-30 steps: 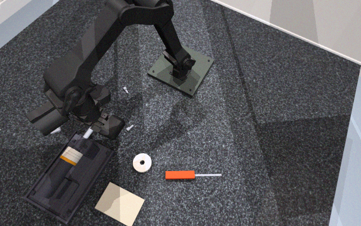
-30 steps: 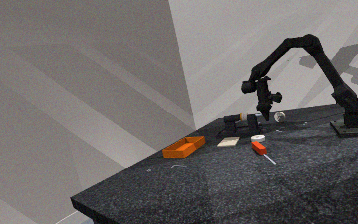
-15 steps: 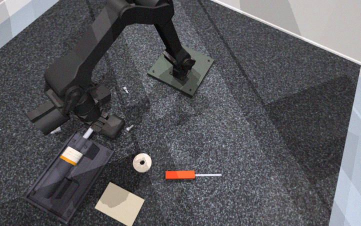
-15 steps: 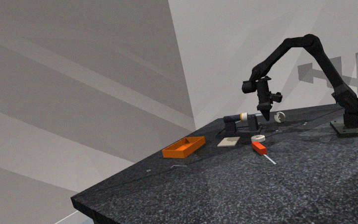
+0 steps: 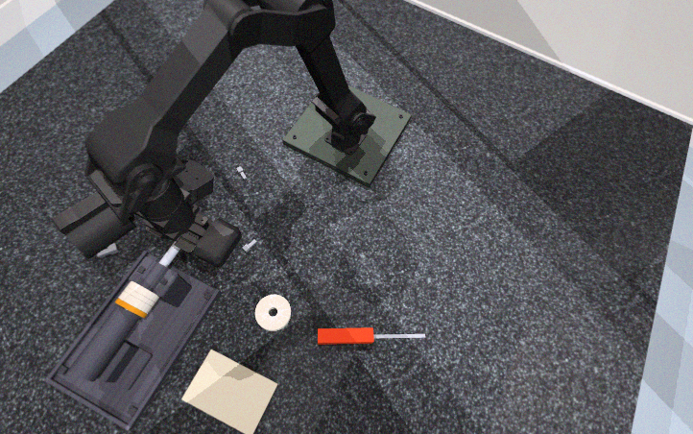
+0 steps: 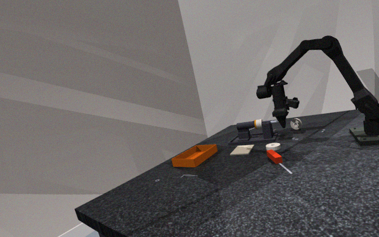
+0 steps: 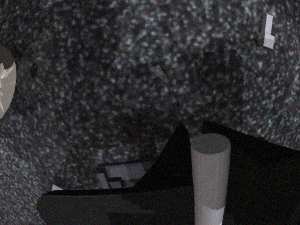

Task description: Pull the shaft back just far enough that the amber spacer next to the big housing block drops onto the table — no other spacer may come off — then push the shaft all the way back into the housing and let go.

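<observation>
My gripper [image 5: 180,245] [image 6: 283,126] [image 7: 193,131] is shut on the pale shaft [image 5: 167,256] [image 6: 274,121] [image 7: 211,171], whose round free end sticks out beside the fingers in the wrist view. The shaft runs through the dark upright post [image 6: 267,129] towards the big housing block [image 5: 106,344] [image 6: 245,125]. The amber spacer [image 5: 131,307] [image 6: 254,124] is still up at the housing's end face. White spacers [image 5: 139,295] [image 6: 259,123] stand stacked against it on the post side. No spacer is seen lying on the fixture base [image 5: 176,327]. The shaft inside the spacers is hidden.
A white ring [image 5: 262,313] [image 6: 269,148], red-handled screwdriver [image 5: 346,335] [image 6: 274,157] and cream card [image 5: 235,397] [image 6: 241,150] lie beside the fixture. An orange tray [image 6: 180,162] is farther off. An upright pale disc [image 6: 296,124] stands beyond the gripper. Small pale pieces [image 5: 250,245] [image 7: 269,41] lie nearby.
</observation>
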